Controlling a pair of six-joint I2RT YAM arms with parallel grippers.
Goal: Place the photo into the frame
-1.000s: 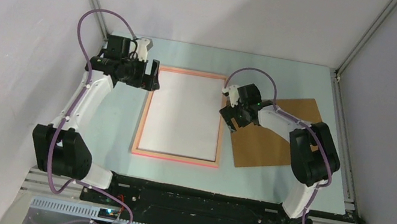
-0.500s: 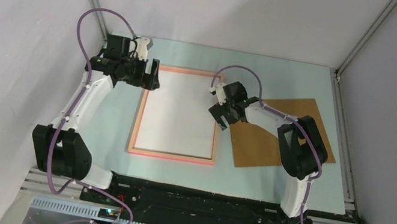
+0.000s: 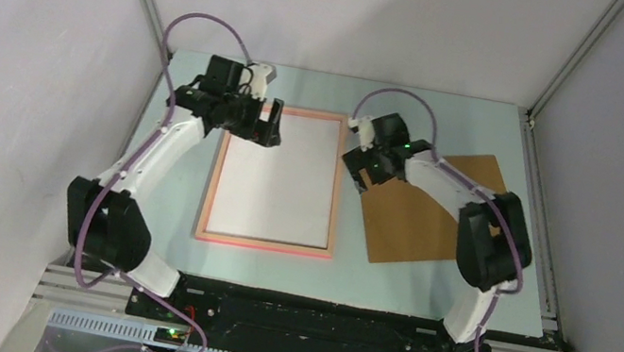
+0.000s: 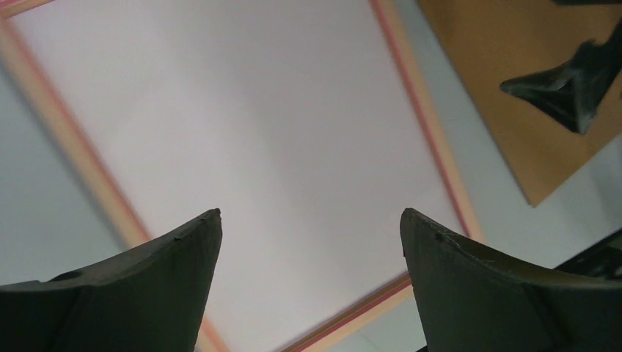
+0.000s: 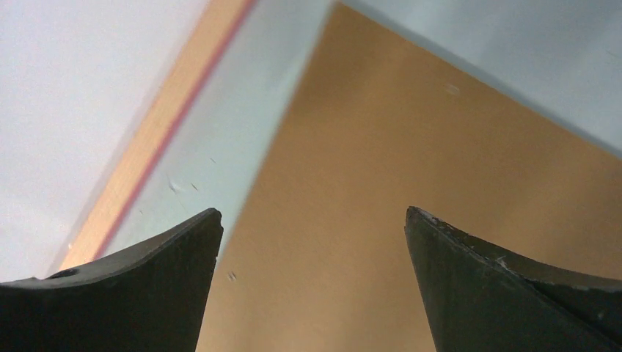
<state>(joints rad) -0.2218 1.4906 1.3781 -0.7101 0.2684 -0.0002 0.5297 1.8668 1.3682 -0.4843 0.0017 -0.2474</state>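
Photo [image 3: 275, 175] lies white back up, apparently seated inside the frame [image 3: 209, 187], directly beneath the left gripper [image 4: 308, 220], whose jaws stand apart and hold nothing. Right gripper [image 5: 312, 220], likewise spread, hangs over the brown backing board [image 3: 421, 218] edge. Print judged thin, light, floppy, slick: grip it by an edge or corner.

The thin rectangular picture frame [image 3: 264, 245] has a salmon-pink border with a brighter orange-red outer line. Inside it, the rectangular photo [image 3: 274, 179] shows only plain white, with no pattern. The flat cardboard backing board [image 3: 419, 227] is uniform tan-brown. The worktop [image 3: 176, 192] is pale blue-grey. The arms [image 3: 155, 145] are white with black joints, their fingers [image 4: 110, 301] matte black, their cables [image 3: 205, 18] purple.
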